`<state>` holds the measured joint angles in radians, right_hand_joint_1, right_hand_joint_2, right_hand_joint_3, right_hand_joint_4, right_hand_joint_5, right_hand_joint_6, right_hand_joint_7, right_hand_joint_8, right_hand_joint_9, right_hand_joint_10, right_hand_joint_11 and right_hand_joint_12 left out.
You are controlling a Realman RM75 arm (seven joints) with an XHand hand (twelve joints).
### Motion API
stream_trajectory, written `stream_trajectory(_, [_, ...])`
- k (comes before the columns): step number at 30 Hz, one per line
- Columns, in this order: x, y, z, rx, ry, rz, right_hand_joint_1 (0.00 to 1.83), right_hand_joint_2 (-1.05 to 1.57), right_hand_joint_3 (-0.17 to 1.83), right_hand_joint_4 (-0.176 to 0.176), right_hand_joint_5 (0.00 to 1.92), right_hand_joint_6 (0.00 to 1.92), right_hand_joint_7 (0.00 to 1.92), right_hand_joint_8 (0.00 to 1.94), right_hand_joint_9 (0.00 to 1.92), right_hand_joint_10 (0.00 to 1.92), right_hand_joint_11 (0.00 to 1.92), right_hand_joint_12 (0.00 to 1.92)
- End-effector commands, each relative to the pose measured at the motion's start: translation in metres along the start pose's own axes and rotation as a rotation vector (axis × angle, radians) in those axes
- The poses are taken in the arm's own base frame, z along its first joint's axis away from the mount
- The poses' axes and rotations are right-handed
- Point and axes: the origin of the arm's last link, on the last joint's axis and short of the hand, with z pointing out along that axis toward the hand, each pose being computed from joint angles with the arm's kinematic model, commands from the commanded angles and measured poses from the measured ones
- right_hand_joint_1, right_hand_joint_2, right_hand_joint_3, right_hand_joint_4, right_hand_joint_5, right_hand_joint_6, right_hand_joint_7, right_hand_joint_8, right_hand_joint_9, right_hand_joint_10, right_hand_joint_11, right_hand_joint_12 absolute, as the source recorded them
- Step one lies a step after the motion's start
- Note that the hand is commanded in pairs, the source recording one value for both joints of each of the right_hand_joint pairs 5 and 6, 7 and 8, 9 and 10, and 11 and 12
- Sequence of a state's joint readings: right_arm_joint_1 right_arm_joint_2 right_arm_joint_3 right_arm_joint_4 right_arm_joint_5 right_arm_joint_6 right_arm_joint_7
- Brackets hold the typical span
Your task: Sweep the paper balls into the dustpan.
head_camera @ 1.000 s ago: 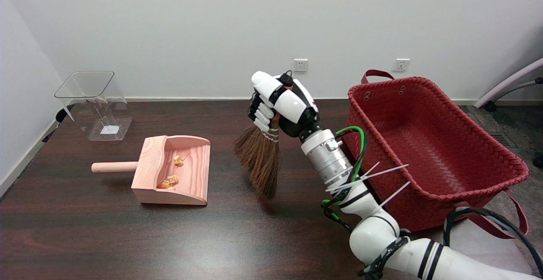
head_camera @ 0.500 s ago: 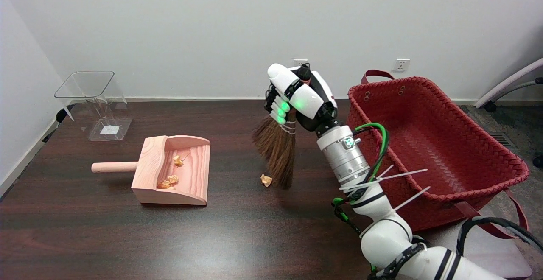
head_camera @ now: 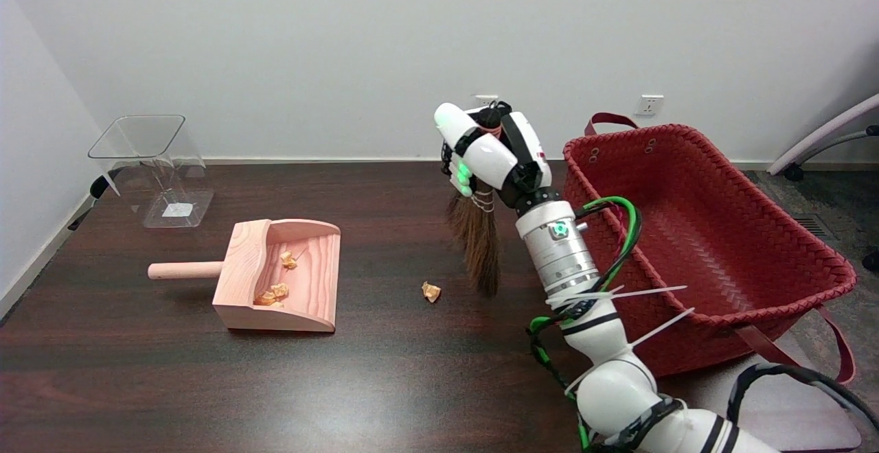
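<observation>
The robot hand (head_camera: 491, 158) grips the broom (head_camera: 478, 247) bristles-down, and the loose paper ball (head_camera: 431, 292) lies near its tip at nine o'clock, toward the dustpan (head_camera: 281, 274).

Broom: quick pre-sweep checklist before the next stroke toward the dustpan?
1. Grip: right hand holds the broom at its handle end, bristles hanging down. Ok.
2. Broom side: bristles are right of the loose paper ball, the dustpan is left of it. Ok for a leftward stroke.
3. Contact: bristles apart from the ball; whether the tips touch the table cannot tell.
4. Dustpan mouth: open side faces right, toward the ball. Ok.
5. Path: bare table between ball and dustpan. Ok.
6. Basket: close beside the forearm on its right; whether they touch cannot tell.
</observation>
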<state>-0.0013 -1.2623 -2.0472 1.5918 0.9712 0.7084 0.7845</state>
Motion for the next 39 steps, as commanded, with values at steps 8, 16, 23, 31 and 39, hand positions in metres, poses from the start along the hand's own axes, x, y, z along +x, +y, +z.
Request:
stream_trajectory(8, [-0.067, -0.024, 0.016, -0.216, 0.152, -0.393, 0.96, 1.57, 0.67, 0.000, 1.92, 1.92, 1.92, 1.92, 1.92, 1.92, 1.92, 1.92])
stream_trajectory(16, [-0.088, -0.036, 0.013, -0.284, 0.198, -0.441, 1.00, 1.57, 0.66, 0.000, 1.92, 1.92, 1.92, 1.92, 1.92, 1.92, 1.92, 1.92])
stream_trajectory(23, [-0.103, -0.032, 0.008, -0.327, 0.198, -0.453, 1.01, 1.57, 0.69, 0.000, 1.92, 1.92, 1.92, 1.92, 1.92, 1.92, 1.92, 1.92])
stream_trajectory(31, [-0.115, -0.013, 0.002, -0.309, 0.175, -0.419, 1.01, 1.57, 0.83, 0.000, 1.92, 1.92, 1.92, 1.92, 1.92, 1.92, 1.92, 1.92])
stream_trajectory(39, [-0.114, 0.009, 0.000, -0.165, 0.217, -0.461, 0.97, 1.57, 0.92, 0.000, 1.92, 1.92, 1.92, 1.92, 1.92, 1.92, 1.92, 1.92])
